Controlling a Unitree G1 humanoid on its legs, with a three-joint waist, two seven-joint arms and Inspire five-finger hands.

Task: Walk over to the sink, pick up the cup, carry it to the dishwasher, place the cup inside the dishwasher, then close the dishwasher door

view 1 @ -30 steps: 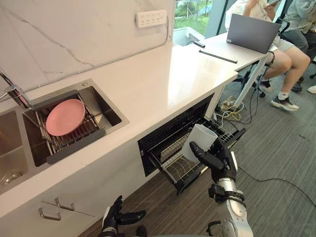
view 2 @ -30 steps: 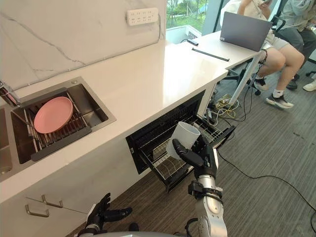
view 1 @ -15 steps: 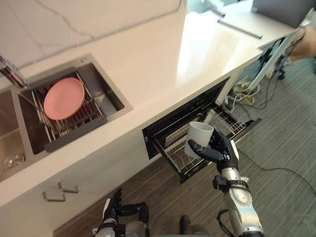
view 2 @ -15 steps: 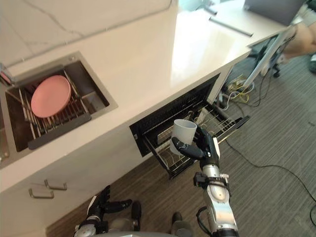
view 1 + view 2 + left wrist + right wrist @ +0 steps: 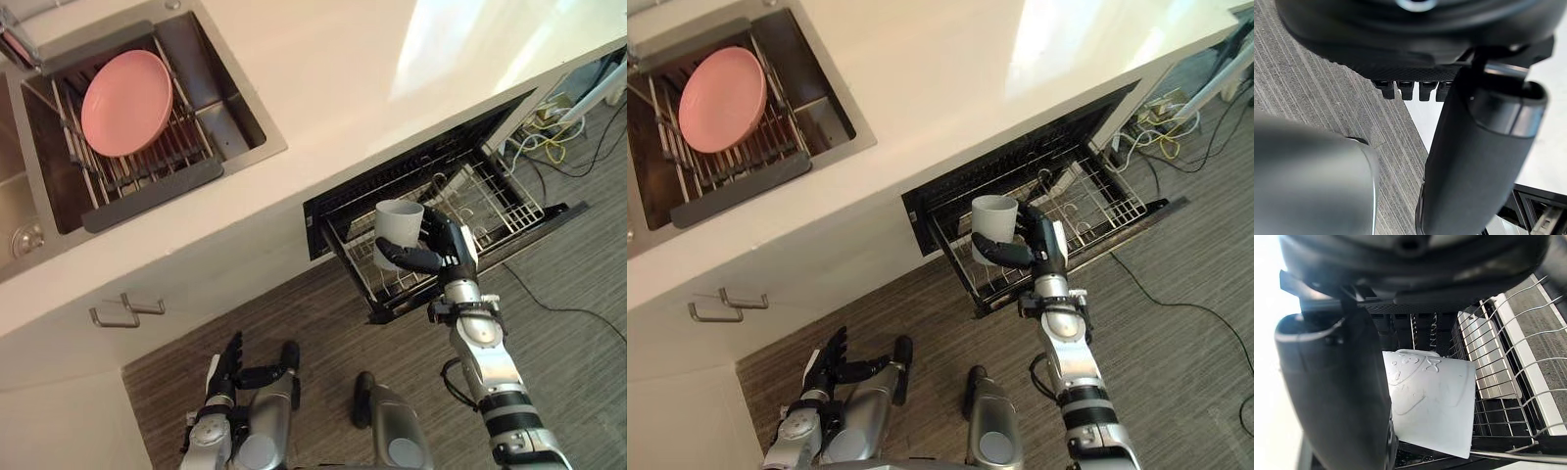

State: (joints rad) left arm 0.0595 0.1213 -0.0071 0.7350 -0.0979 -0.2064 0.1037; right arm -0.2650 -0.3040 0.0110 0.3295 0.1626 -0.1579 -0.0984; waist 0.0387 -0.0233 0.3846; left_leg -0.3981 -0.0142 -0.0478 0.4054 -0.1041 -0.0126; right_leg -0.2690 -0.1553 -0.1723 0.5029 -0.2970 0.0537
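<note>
Grey striped carpet floor (image 5: 578,392) runs along a white cabinet front (image 5: 245,284) under a long pale table (image 5: 343,78). Nearest, low by the floor, is the L robot hand (image 5: 227,377). Its fingers are straight & relaxed, thumb out to the side, holding nothing. Its wrist view gives the carpet close up + a dark corner of the dishwasher (image 5: 1540,208).

Further out, the R robot hand (image 5: 443,253) is clamped on the cup (image 5: 397,230), thumb across the front wall, fingers behind. The cup is pale, upright, mouth up, over the near-L part of the pulled-out wire rack (image 5: 490,201). Can't tell if its base touches the wires. The R wrist view adds a raised pattern on the cup wall, w/ rack wires just past it.

Farther L, the head views add the sink (image 5: 240,117) w/ a pink plate (image 5: 125,101) leaning on a drain rack (image 5: 157,157). Two cabinet handles (image 5: 144,306) sit below the sink.
</note>
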